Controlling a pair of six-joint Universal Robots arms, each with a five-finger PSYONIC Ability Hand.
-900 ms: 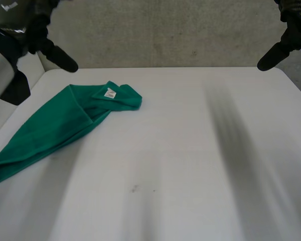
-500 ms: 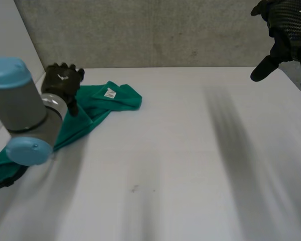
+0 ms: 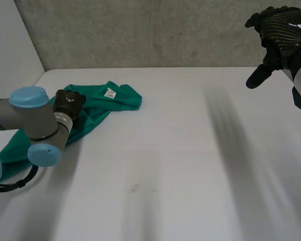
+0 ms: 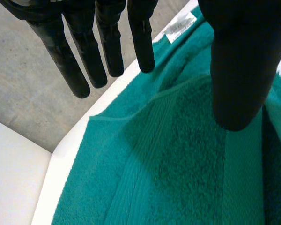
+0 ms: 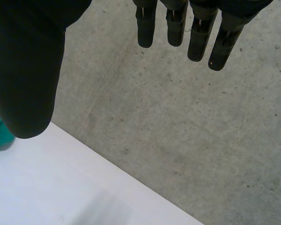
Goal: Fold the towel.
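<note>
The left hand [image 3: 69, 102] has come down and nearer since half a second ago. It now hangs over the middle of the towel [image 3: 119, 98], by its far edge, and its arm [image 3: 32, 118] crosses the cloth's long tail. The right hand [image 3: 280, 31] has barely shifted and is raised above the far right corner of the desk [image 3: 190, 150].

The green towel lies bunched in a long slanting strip at the desk's far left, its white label [image 3: 109, 93] face up near the far end.

In the left wrist view the fingers [image 4: 103, 51] and thumb [image 4: 236, 70] are straight and spread above the cloth, grasping nothing. The right hand's fingers [image 5: 196, 37] are also straight and released, well apart from the towel.
</note>
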